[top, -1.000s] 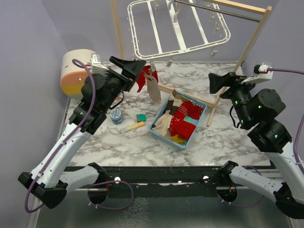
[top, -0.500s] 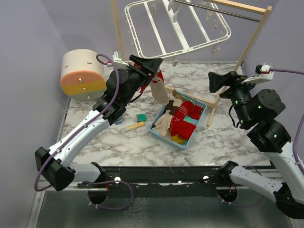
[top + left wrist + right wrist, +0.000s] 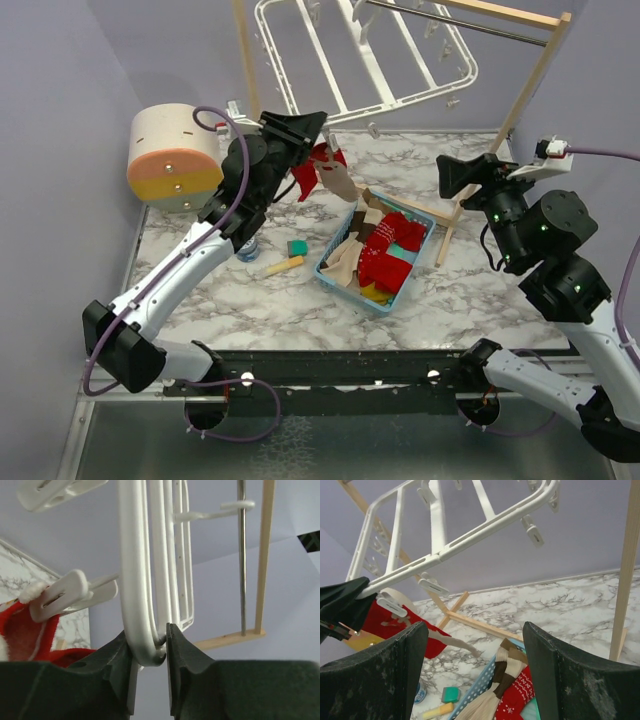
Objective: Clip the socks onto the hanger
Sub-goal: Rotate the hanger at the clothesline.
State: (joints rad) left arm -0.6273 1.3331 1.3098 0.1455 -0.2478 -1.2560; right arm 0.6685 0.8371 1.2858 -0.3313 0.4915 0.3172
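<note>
One hanger [image 3: 135, 580], hung tilted on the wooden stand [image 3: 530, 75] at the back. Two socks clipped at its near-left corner: one red sock [image 3: 318, 165] and one beige sock [image 3: 340, 185]. More socks were piled in one blue basket [image 3: 335, 272] mid-surface, too tangled to count.

Two arms. The left gripper [image 3: 149, 640] had its jaws clamped on the hanger's rounded corner bar. The right gripper [image 3: 472, 627] had its jaws spread wide, holding nothing, well apart from the hanger.

Also on the surface [image 3: 480, 290]: one pink-orange chest of drawers, one teal block [image 3: 297, 247], one yellow stick [image 3: 284, 265]. The left arm hid part of a small tin.

A second earlier the left jaws were wide, off the bar. The hanger had since shifted slightly. The right arm was unchanged.
</note>
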